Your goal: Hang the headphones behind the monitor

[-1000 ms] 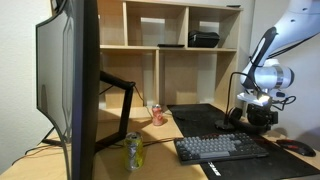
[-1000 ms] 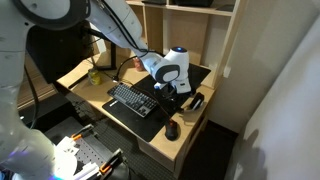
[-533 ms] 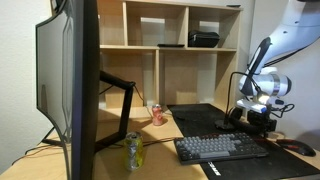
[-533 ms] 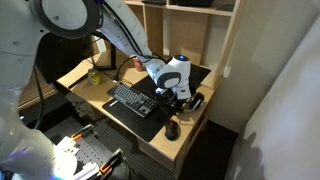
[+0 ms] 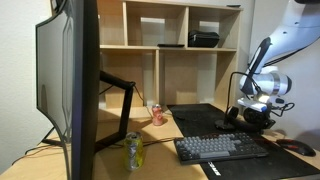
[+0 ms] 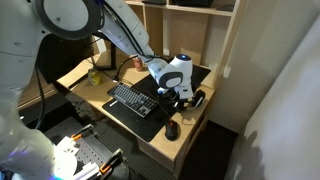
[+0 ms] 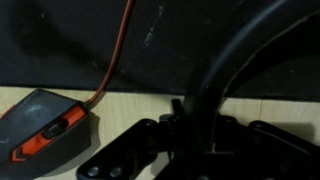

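The headphones (image 5: 262,122) lie at the far end of the desk on a black mat, away from the monitor (image 5: 78,80), which stands edge-on, tall and black-framed. My gripper (image 5: 256,110) is lowered straight onto them; it also shows from above (image 6: 181,93), with the headphones (image 6: 194,100) under it. In the wrist view the curved black headband (image 7: 228,62) rises from between the fingers, and my gripper (image 7: 190,128) is closing on it. The ear cups are hidden in that view.
A keyboard (image 5: 220,148) lies on the mat beside the gripper, a black and orange mouse (image 7: 45,125) with an orange cable close by. A green can (image 5: 133,150) and a red can (image 5: 157,114) stand near the monitor's rear arm (image 5: 120,84). Shelves (image 5: 175,45) rise behind.
The gripper has come down a little onto the headphones and its jaws are closing on the headband. Nothing else has moved.
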Action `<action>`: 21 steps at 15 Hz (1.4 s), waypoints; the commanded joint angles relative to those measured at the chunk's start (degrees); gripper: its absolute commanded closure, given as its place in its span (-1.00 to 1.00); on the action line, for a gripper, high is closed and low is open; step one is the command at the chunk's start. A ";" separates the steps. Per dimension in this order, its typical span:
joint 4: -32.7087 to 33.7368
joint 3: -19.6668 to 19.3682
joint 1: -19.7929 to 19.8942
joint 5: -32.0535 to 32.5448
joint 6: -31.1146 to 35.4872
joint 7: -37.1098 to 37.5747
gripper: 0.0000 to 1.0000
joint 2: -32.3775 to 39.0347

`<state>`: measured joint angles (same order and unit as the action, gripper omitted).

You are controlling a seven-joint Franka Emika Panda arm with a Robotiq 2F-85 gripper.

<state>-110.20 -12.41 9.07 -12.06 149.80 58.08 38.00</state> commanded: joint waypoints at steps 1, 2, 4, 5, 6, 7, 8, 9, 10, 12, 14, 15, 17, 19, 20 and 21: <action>1.05 0.46 1.64 -1.51 -2.93 -3.83 0.96 -1.11; 1.25 0.19 1.90 -1.46 -4.67 -4.25 0.90 -2.03; 2.42 1.01 4.00 -2.79 -9.88 -6.55 0.90 -4.13; 3.04 0.77 4.75 -3.42 -12.70 -7.38 0.90 -5.42; 3.70 0.78 5.69 -4.35 -15.60 -8.70 0.90 -6.54; 4.35 1.44 7.48 -5.99 -19.77 -11.49 0.90 -8.37; 4.70 1.43 8.75 -7.41 -23.54 -13.72 0.90 -10.08; 4.36 1.01 9.53 -8.48 -25.88 -15.94 0.90 -12.24; 4.10 0.44 10.01 -9.35 -27.95 -17.71 0.90 -14.28; 2.86 -0.23 10.68 -10.95 -29.97 -22.16 0.90 -19.01; 1.29 -0.65 10.75 -12.62 -31.26 -26.67 0.90 -24.55; 1.23 -0.66 10.71 -13.85 -33.54 -28.56 0.90 -27.22; 2.25 -0.48 9.81 -16.39 -39.92 -29.94 0.90 -31.40; 0.61 -0.37 7.79 -15.19 -41.14 -32.23 0.90 -37.01; -0.52 -0.23 6.61 -13.15 -39.74 -32.08 0.90 -40.11; 4.13 -1.26 7.46 -14.12 -41.20 -29.98 0.59 -33.20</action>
<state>-106.44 -12.78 17.20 -26.09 108.93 28.13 4.48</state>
